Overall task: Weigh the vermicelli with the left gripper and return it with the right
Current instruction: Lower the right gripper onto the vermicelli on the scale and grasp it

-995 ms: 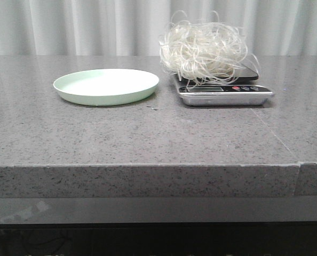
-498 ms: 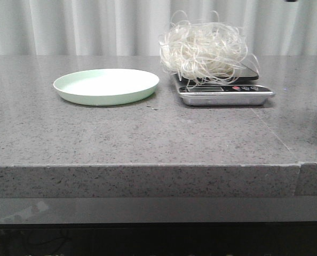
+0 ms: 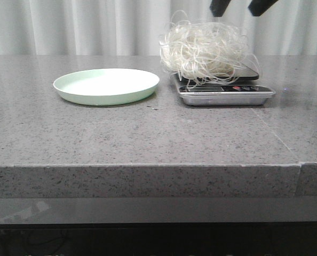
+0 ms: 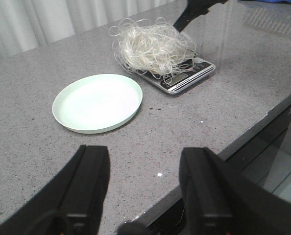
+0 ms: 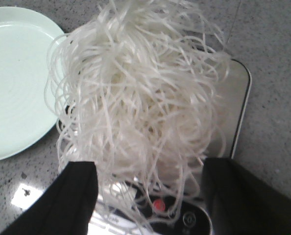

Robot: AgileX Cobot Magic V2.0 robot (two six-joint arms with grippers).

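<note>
the grey speckled countertop (image 3: 148, 133) carried all items. the pale green plate (image 3: 106, 85) lay flat on it, left of centre in the front view, with nothing on its surface. the kitchen scale (image 3: 225, 93) stood just beside the plate on its right, apart from it, its metal edge and button panel facing the camera. the vermicelli (image 3: 204, 50) rested on the scale platform as one loose, fluffy tangle; curly strands stuck out above and drooped over the front of the platform onto the display area, and a red button showed through them in the right wrist view.

the right gripper (image 3: 243, 6) hung above the vermicelli near the top edge of the front view, fingers spread and holding nothing. in the right wrist view its two dark fingers (image 5: 74, 196) stood on either side of the tangle, with the vermicelli (image 5: 140, 93) between them; contact could not be confirmed.

the left gripper (image 4: 143, 196) was positioned over the near part of the countertop, well apart from the plate (image 4: 97, 102) and the scale (image 4: 184, 78), fingers spread and empty
</note>
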